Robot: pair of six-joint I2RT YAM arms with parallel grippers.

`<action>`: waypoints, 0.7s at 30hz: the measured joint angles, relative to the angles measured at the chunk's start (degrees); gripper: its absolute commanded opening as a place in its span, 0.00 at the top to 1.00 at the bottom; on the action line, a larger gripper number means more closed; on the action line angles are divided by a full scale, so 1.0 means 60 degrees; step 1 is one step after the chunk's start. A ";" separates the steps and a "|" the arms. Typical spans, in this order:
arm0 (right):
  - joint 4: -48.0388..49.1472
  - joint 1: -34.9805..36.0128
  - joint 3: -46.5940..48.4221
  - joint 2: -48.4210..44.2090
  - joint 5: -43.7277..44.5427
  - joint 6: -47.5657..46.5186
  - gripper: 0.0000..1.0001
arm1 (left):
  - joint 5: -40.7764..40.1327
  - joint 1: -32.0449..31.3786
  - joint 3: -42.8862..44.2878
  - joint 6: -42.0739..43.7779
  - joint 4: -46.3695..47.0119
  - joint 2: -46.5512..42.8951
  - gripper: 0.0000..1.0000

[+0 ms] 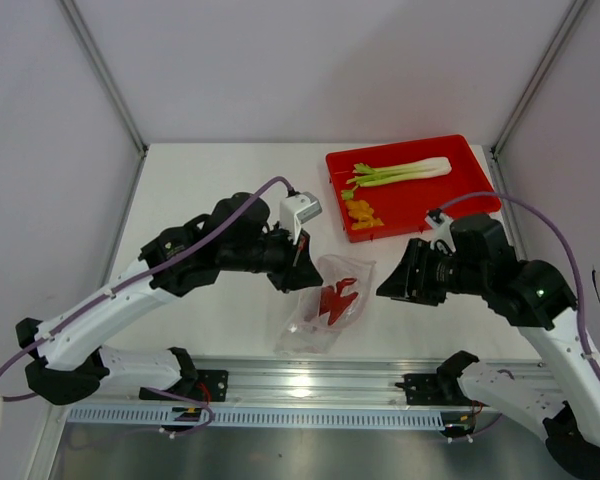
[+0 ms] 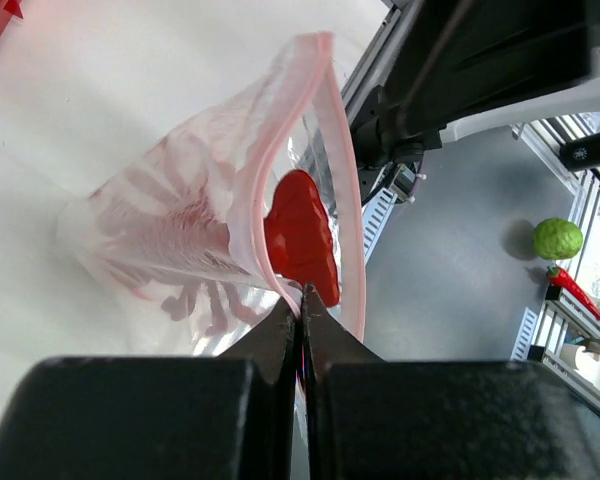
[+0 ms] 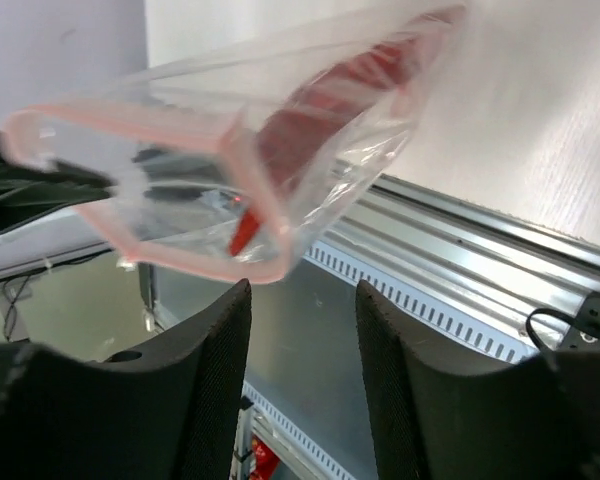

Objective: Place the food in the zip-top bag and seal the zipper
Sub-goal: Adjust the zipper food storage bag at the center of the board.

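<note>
The clear zip-top bag [image 1: 325, 310] hangs over the table's near middle, mouth open, with the dark red spiky piece [image 1: 338, 300] inside. My left gripper [image 1: 296, 265] is shut on the bag's pinkish zipper rim [image 2: 270, 150] and holds it up; the red piece [image 2: 300, 240] shows just beyond my fingertips [image 2: 280, 325]. My right gripper [image 1: 387, 286] is open and empty, just right of the bag, whose rim [image 3: 180, 255] hangs in front of its fingers [image 3: 220, 340]. The green-white stalk [image 1: 400, 172] and yellow-orange pieces [image 1: 362, 213] lie on the red tray [image 1: 460, 190].
The red tray stands at the back right of the white table. An aluminium rail [image 1: 310, 375] runs along the near edge between the arm bases. A green round fruit [image 2: 558, 238] lies off the table, below.
</note>
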 measured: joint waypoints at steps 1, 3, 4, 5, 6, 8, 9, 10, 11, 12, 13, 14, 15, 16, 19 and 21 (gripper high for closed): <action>0.0164 0.0029 -0.0408 -0.0113 0.0000 0.0036 0.53 | 0.0000 0.0000 -0.0022 -0.0004 -0.0015 -0.0055 0.99; 0.0583 0.0222 -0.0991 -0.0131 0.0044 0.0171 0.50 | 0.0007 0.0000 -0.0036 -0.0004 -0.0015 -0.0102 0.99; 0.0823 0.0415 -0.1144 -0.0076 0.0135 0.0259 0.50 | 0.0007 0.0000 -0.0036 -0.0004 -0.0007 -0.0106 1.00; 0.1086 0.0718 -0.1239 0.0033 0.0211 0.0328 0.49 | 0.0011 0.0000 -0.0036 -0.0004 -0.0007 -0.0102 1.00; 0.1268 0.0951 -0.1271 0.0117 0.0288 0.0361 0.46 | 0.0011 0.0000 -0.0036 0.0000 -0.0007 -0.0087 0.99; 0.1650 0.1574 -0.1271 0.0226 0.0554 0.0463 0.44 | 0.0015 0.0000 -0.0033 0.0011 -0.0004 -0.0040 1.00; 0.1814 0.1905 -0.1268 0.0248 0.0732 0.0514 0.44 | 0.0018 0.0000 -0.0015 0.0025 0.0000 0.0004 0.99; 0.1905 0.2098 -0.1264 0.0251 0.0878 0.0535 0.44 | 0.0026 0.0000 -0.0004 0.0055 0.0018 0.0058 0.99; 0.1953 0.2339 -0.1246 0.0262 0.1038 0.0594 0.44 | 0.0044 0.0000 0.0007 0.0069 0.0033 0.0117 0.99; 0.1982 0.2539 -0.1231 0.0266 0.1231 0.0623 0.44 | 0.0058 0.0000 0.0007 0.0069 0.0051 0.0171 0.99; 0.1989 0.2714 -0.1228 0.0273 0.1450 0.0685 0.44 | 0.0069 0.0000 0.0007 0.0069 0.0062 0.0211 0.99; 0.1978 0.2790 -0.1228 0.0273 0.1606 0.0729 0.46 | 0.0080 0.0000 0.0007 0.0069 0.0076 0.0240 0.99; 0.1967 0.2856 -0.1231 0.0273 0.1803 0.0798 0.46 | 0.0087 0.0000 0.0007 0.0069 0.0091 0.0255 0.99; 0.1953 0.2896 -0.1235 0.0270 0.1993 0.0856 0.47 | 0.0087 0.0000 0.0007 0.0069 0.0098 0.0255 0.99; 0.1971 0.3009 -0.1421 0.0189 0.2426 0.1067 0.52 | 0.0084 0.0004 0.0007 0.0069 0.0102 0.0255 1.00; 0.1945 0.3107 -0.1625 0.0109 0.2648 0.1188 0.58 | 0.0080 0.0004 0.0007 0.0069 0.0098 0.0255 0.99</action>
